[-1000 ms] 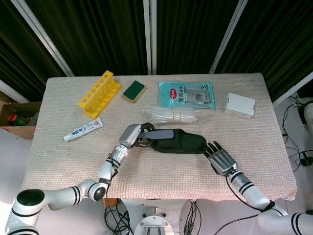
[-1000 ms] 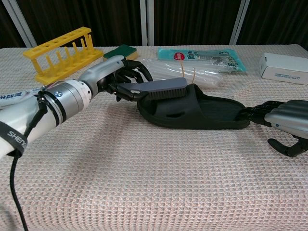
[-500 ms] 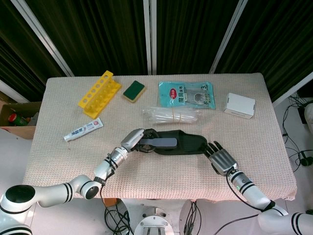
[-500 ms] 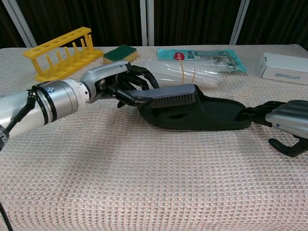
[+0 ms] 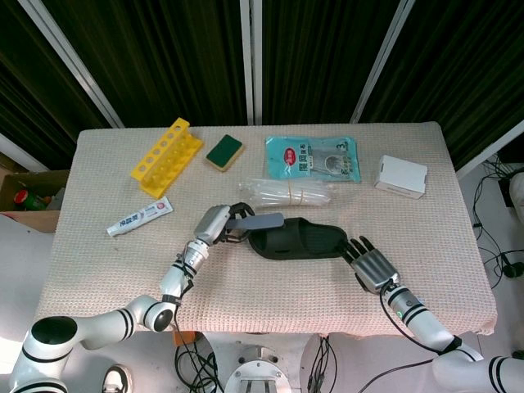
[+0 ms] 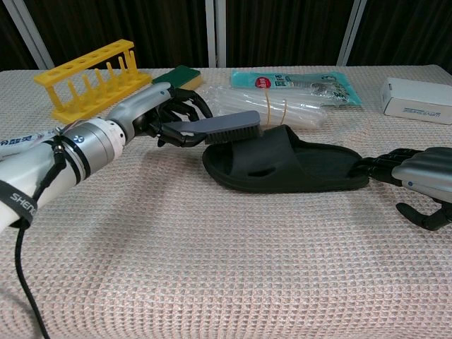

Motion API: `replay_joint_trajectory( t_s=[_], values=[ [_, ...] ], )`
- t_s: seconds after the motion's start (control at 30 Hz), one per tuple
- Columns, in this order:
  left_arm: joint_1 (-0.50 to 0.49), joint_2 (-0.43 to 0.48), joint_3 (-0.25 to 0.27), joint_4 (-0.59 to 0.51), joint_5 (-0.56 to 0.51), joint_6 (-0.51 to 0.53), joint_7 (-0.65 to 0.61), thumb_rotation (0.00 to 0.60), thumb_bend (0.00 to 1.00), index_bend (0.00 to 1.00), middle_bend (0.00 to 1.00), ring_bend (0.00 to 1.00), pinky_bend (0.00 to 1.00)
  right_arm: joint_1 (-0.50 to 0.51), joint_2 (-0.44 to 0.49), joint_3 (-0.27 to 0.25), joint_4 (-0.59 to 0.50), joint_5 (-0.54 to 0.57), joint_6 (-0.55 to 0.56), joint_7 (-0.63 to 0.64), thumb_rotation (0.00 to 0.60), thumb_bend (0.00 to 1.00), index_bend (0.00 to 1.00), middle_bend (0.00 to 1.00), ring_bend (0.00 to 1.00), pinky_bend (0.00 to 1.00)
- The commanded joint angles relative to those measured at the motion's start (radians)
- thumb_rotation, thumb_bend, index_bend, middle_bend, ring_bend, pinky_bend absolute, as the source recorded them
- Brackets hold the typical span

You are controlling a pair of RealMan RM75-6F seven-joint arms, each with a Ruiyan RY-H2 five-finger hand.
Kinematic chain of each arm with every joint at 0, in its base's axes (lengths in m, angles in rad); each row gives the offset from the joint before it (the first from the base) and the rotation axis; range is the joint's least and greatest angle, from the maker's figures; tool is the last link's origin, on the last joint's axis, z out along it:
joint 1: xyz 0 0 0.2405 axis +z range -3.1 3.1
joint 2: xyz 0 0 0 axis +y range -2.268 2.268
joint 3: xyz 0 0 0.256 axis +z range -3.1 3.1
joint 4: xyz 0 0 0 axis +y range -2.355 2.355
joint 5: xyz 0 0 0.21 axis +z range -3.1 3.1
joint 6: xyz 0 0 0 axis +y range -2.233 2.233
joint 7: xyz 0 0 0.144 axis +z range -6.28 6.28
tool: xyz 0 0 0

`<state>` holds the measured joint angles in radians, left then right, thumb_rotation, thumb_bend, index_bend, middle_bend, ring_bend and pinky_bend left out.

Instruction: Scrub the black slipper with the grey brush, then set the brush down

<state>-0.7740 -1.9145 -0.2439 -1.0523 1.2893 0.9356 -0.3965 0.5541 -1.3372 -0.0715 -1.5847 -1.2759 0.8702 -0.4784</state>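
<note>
The black slipper [image 5: 299, 238] [image 6: 282, 168] lies on the table's woven cloth, toe pointing left. My left hand [image 5: 214, 225] [image 6: 159, 116] grips the handle of the grey brush [image 5: 260, 222] [image 6: 224, 127]. The brush is held level, bristles down, just above and left of the slipper's toe strap. In the chest view the bristles look slightly clear of the strap. My right hand [image 5: 372, 264] [image 6: 417, 173] lies at the slipper's heel, its spread fingers reaching to the heel's end and holding nothing.
At the back stand a yellow test-tube rack [image 5: 166, 156], a green sponge [image 5: 224, 151], a teal packet [image 5: 311, 159] and a white box [image 5: 402, 176]. A clear bag of tubes [image 5: 286, 193] lies just behind the slipper. A toothpaste tube [image 5: 139, 217] lies at the left.
My left hand has drawn the brush back to the left, from over the slipper's strap to its toe end. The right hand and slipper have stayed put.
</note>
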Motion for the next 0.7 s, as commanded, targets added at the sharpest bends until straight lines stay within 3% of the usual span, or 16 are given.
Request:
replay_joint_trajectory(
  t_s=[0.03, 0.1, 0.23, 0.57, 0.7],
  values=[
    [0.017, -0.057, -0.039, 0.055, -0.051, 0.078, 0.104, 0.6, 0.37, 0.89, 0.96, 0.79, 0.78, -0.001, -0.002, 0.0, 0.002, 0.001, 0.0, 0.003, 0.6, 0.64, 0.0, 0.0, 0.0, 0.0],
    [0.022, -0.083, -0.066, 0.066, -0.077, 0.115, 0.152, 0.6, 0.37, 0.89, 0.96, 0.79, 0.78, -0.001, -0.003, -0.001, 0.004, -0.001, 0.0, 0.005, 0.6, 0.64, 0.0, 0.0, 0.0, 0.0],
    [0.027, -0.061, -0.072, 0.023, -0.091, 0.093, 0.158, 0.6, 0.37, 0.89, 0.96, 0.79, 0.78, -0.001, -0.005, -0.001, 0.006, -0.003, 0.001, 0.005, 0.6, 0.64, 0.0, 0.0, 0.0, 0.0],
    [0.053, 0.033, 0.019, -0.159, -0.027, 0.01, 0.093, 0.6, 0.37, 0.89, 0.96, 0.79, 0.78, -0.001, -0.007, -0.006, 0.007, 0.0, -0.002, 0.0, 0.6, 0.65, 0.0, 0.0, 0.0, 0.0],
    [0.06, 0.13, 0.041, -0.29, -0.033, -0.087, 0.007, 0.6, 0.37, 0.89, 0.96, 0.79, 0.78, -0.003, -0.005, -0.007, 0.007, 0.004, 0.0, -0.003, 0.6, 0.65, 0.0, 0.0, 0.0, 0.0]
  ],
)
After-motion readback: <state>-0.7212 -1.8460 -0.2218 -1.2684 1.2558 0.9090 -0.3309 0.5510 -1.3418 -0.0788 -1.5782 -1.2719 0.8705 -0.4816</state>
